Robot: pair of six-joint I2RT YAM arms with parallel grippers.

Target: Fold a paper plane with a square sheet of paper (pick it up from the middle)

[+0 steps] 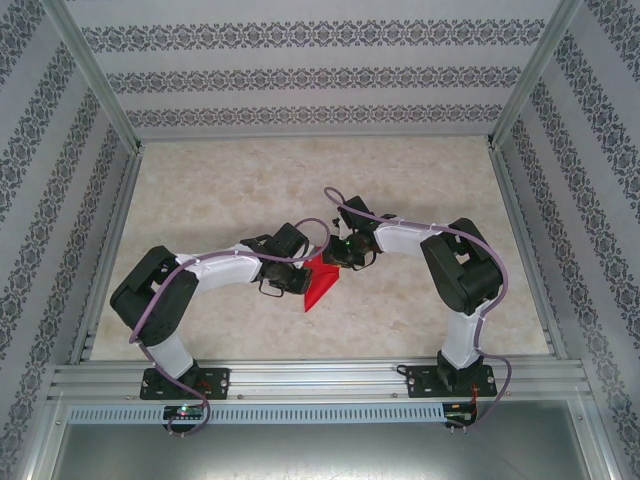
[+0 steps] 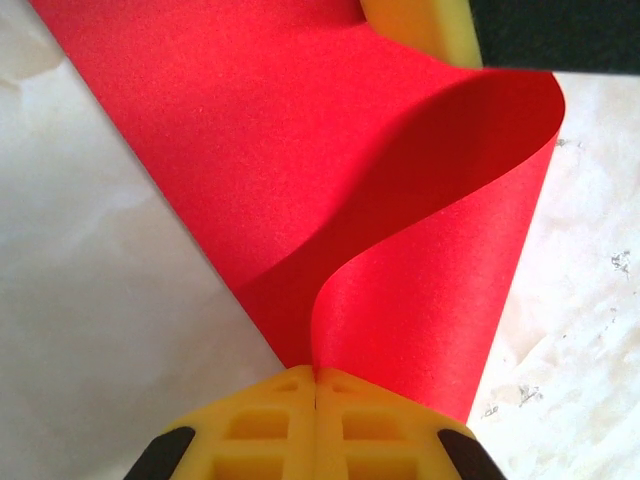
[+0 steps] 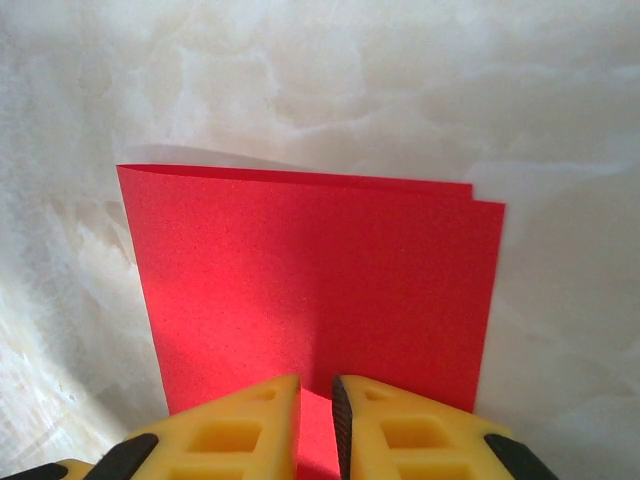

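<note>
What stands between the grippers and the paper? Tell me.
Nothing visible does. The left gripper is shut on the paper, and the right gripper pinches it too.

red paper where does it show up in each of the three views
top external: red paper just below picture centre
left wrist: red paper across the middle, curling up
right wrist: red paper lower centre, doubled over
shared landmark: marbled tabletop beneath it
</note>
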